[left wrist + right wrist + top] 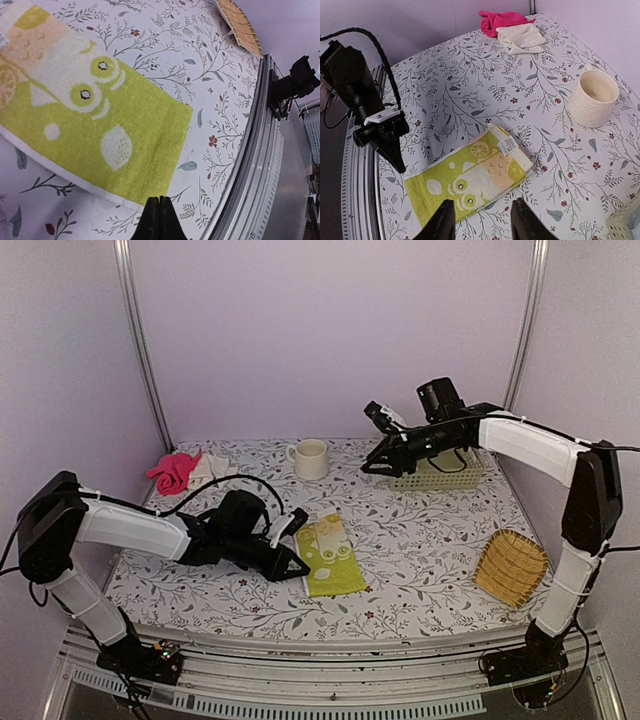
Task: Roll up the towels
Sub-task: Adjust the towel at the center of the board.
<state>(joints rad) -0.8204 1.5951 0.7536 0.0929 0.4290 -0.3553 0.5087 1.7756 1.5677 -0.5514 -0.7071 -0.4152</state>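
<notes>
Left fingers (298, 565): pressed fully together, nothing held; tip set low at the green corner of the towel, contact not discernible.
Patterned towel (330, 555): laid flat and unrolled on the desk (420, 540), front centre.
Right fingers (372, 469): held apart, nothing between them; raised by the pale yellowish basket (440, 475), well apart from the towel.
Step in hand: judged to be the start of rolling; no turn has been made yet.
Next move: the green end would need to be lifted and tucked over, then rolled evenly toward the cream end.
</notes>
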